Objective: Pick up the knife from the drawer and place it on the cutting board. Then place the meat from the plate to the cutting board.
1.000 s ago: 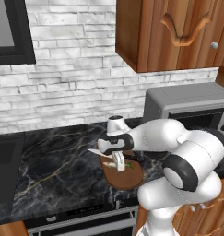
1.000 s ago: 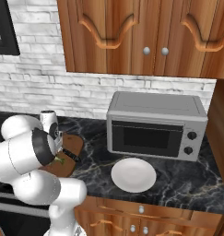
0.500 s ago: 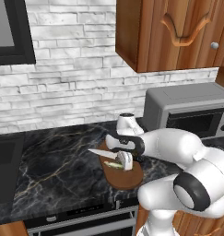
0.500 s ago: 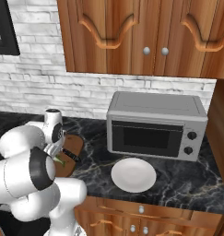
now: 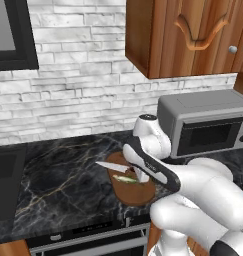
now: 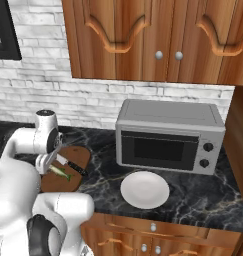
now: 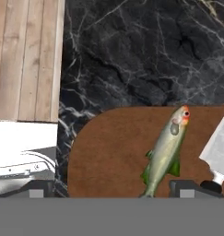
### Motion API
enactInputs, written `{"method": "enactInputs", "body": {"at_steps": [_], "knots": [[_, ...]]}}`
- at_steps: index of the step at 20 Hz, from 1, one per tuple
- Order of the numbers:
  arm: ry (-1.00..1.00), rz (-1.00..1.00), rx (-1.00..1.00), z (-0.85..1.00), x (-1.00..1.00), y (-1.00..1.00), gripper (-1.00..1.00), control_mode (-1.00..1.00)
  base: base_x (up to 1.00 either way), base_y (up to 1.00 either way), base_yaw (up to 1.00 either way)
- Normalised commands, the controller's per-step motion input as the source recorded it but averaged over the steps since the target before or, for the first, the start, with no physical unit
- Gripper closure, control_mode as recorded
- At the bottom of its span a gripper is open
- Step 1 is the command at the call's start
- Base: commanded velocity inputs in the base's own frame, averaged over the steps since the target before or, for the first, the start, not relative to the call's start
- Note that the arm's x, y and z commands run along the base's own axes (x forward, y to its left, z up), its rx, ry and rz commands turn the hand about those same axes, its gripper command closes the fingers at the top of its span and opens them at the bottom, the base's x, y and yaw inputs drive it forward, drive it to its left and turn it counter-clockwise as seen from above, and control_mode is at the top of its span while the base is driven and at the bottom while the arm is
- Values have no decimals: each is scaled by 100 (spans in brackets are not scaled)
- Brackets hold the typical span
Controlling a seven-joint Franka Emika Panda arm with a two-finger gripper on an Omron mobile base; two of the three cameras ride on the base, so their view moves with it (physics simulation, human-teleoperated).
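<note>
At the bottom of the hand view, the hand [image 7: 111, 188] has its two dark fingertips spread wide, one low on the left and one low on the right, and nothing is pinched between them. Just above the right fingertip lies the meat [image 7: 166, 150], a pale greenish fish shape with its head toward the upper right of the frame, resting flat on the cutting board [image 7: 113, 152]. The silver blade of the knife [image 7: 219, 147] comes in at the right edge, also on the board and just beside the meat.

In the left base view the hand [image 5: 141, 176] hangs low over the board [image 5: 135, 190] near the middle of the frame, with the meat [image 5: 124, 178] just left of it and the knife blade [image 5: 110, 166] pointing toward the left, its tip past the board's rim.

In the right base view the plate [image 6: 144, 189] sits bare at lower centre on the dark marble table [image 6: 203, 200], in front of the microwave [image 6: 169, 135] and well apart from the board [image 6: 68, 172] at the left, where the meat [image 6: 60, 172] and the knife [image 6: 71, 165] lie side by side.
</note>
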Motion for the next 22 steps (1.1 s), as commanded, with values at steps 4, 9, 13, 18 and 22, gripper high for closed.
{"method": "enactInputs", "body": {"at_steps": [4,9,13,18,22], "knots": [[0,0,-1,52,-53,6,-100,-100,0,0,0],[-15,1,0,67,-70,0,-100,-100,0,0,0],[-14,11,-7,80,-89,0,-100,-100,0,0,0],[-31,33,-15,98,-57,0,-100,-100,0,0,0],[-16,37,-12,100,-28,0,-100,-100,0,0,0]]}}
